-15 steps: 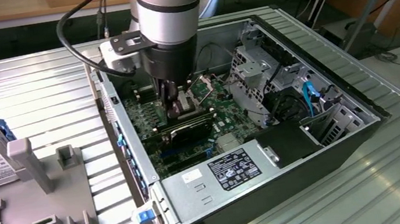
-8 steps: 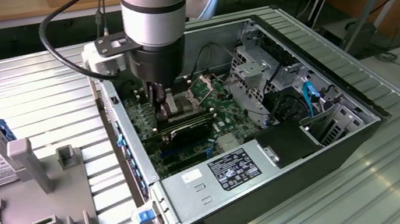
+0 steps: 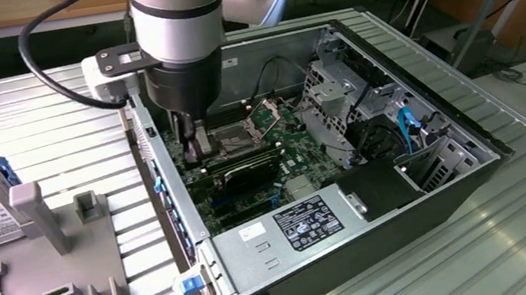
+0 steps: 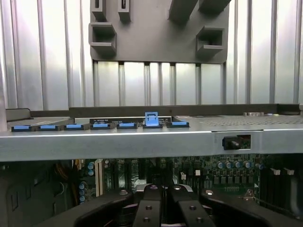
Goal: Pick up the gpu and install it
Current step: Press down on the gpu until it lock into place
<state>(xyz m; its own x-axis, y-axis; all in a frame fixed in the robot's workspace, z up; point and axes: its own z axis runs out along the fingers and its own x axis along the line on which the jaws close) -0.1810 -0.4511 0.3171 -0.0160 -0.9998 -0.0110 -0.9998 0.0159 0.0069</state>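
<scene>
Inside the open computer case [image 3: 354, 204], the end effector [image 3: 191, 148] stands fully closed with nothing visibly gripped, fingertips beside the gpu [image 3: 245, 171], already lying on the motherboard [image 3: 290, 151]. Press straight down, evenly, checking the gpu is level.

A table [image 3: 523, 235] of ribbed, silver metal slats carries everything. Lying directly on it is an open computer case [image 3: 360, 250], set on its side with its interior facing up. Beside the case, toward the exterior view's left, a grey parts tray [image 3: 75, 282] rests on the slats; its moulded slots and posts stand upright. The wrist view shows the same ribbed table surface [image 4: 47, 56] with the grey tray [image 4: 156, 33] lying beyond the case's rim [image 4: 142, 142].
</scene>
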